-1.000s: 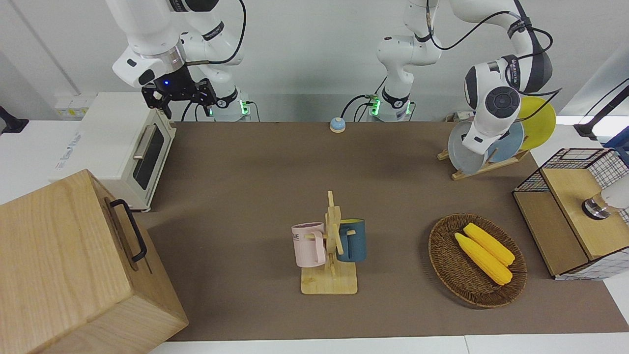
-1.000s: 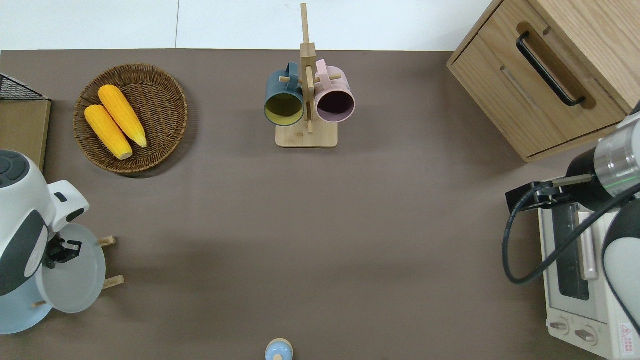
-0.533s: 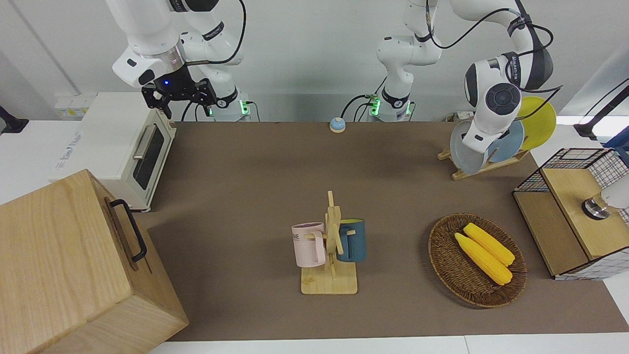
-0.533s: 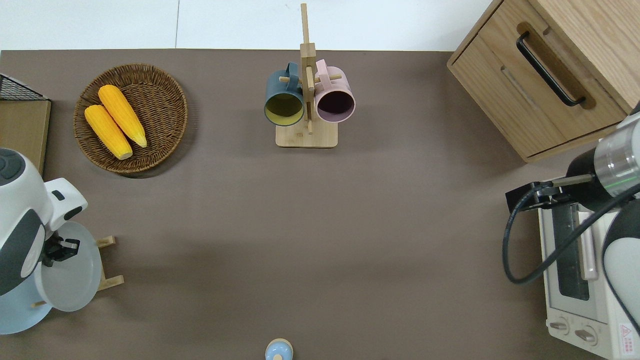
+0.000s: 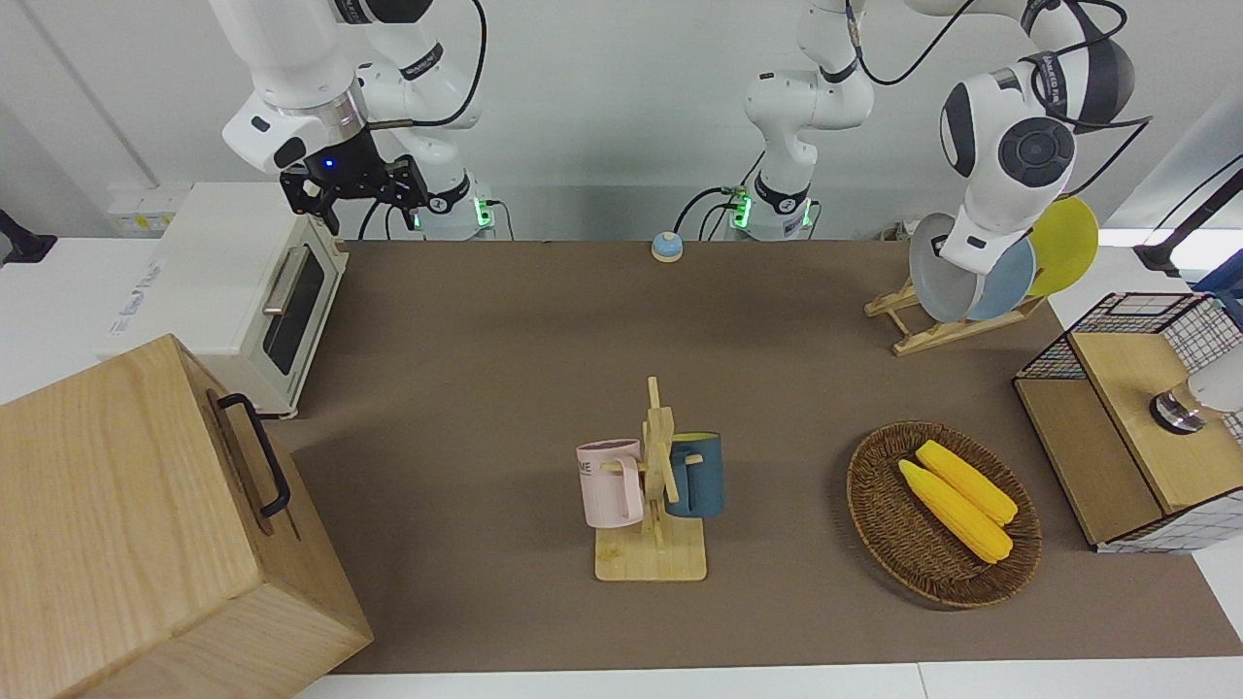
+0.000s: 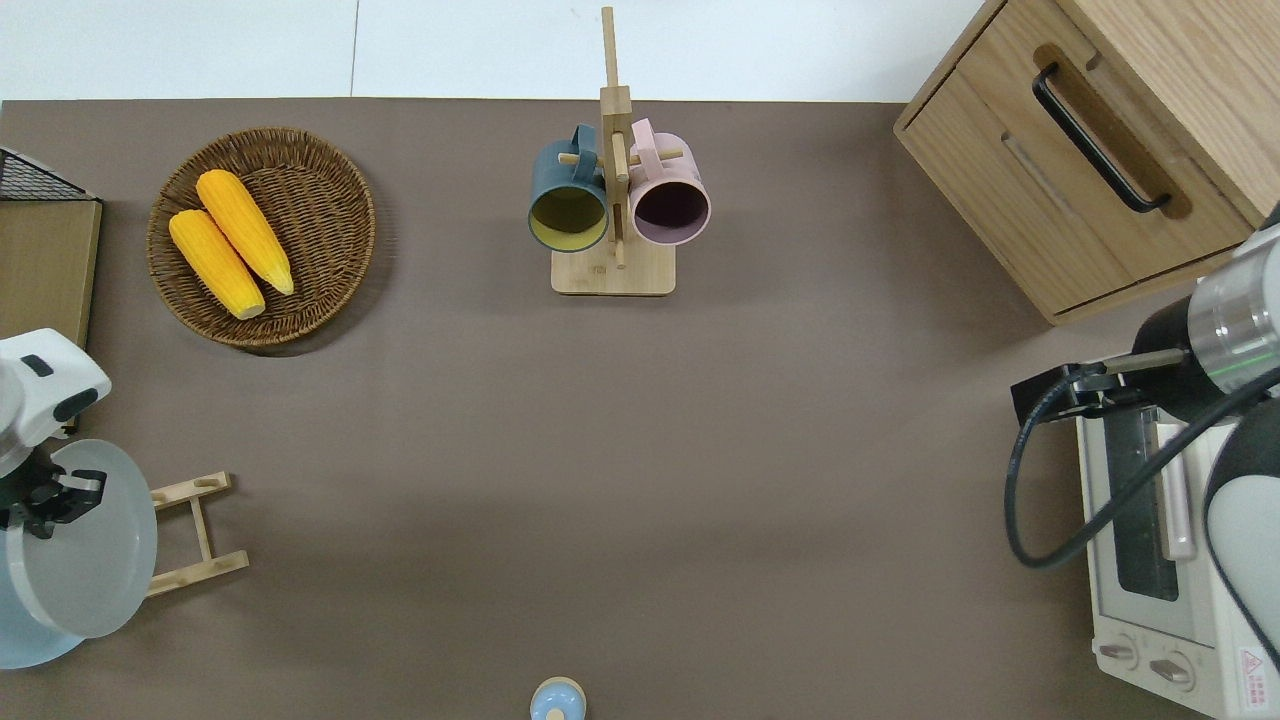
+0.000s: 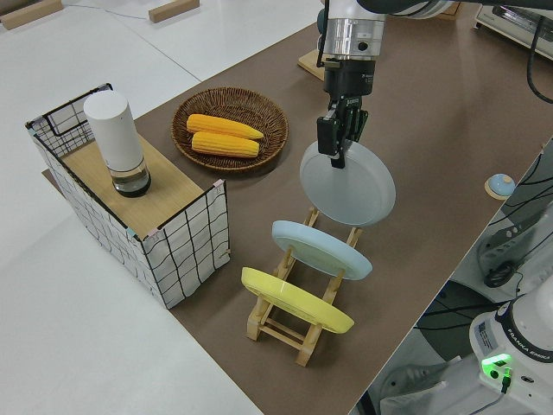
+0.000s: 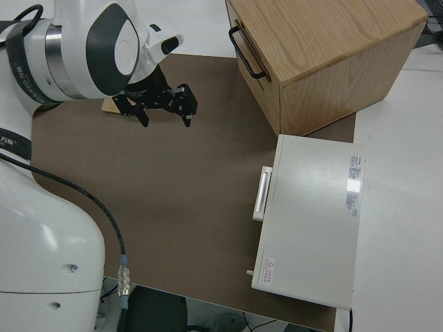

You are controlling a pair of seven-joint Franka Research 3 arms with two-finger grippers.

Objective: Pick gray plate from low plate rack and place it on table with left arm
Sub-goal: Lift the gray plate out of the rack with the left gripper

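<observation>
My left gripper [image 7: 338, 152] is shut on the upper rim of the gray plate [image 7: 350, 183], which hangs tilted in the air, clear of the low plate rack [image 7: 292, 327]. In the overhead view the gripper [image 6: 42, 498] and the plate [image 6: 88, 555] are over the rack's [image 6: 190, 530] end nearer the table's edge at the left arm's end. In the front view the plate [image 5: 934, 274] shows beside the arm's wrist. A light blue plate [image 7: 321, 249] and a yellow plate [image 7: 295, 299] stand in the rack. The brown table [image 6: 600, 450] lies below. My right arm is parked, its gripper [image 8: 165, 109] open.
A wicker basket [image 6: 330, 160] with two corn cobs, a wire crate [image 7: 186, 238] with a white cylinder on it, a wooden mug stand [image 6: 614, 200] with two mugs, a wooden cabinet [image 6: 1090, 150], a toaster oven [image 6: 1160, 540], a small blue bell [image 6: 556, 700].
My left gripper has lifted the gray plate up out of the rack and toward the left arm's end of the table. The rack's empty end now shows. The right arm has not moved.
</observation>
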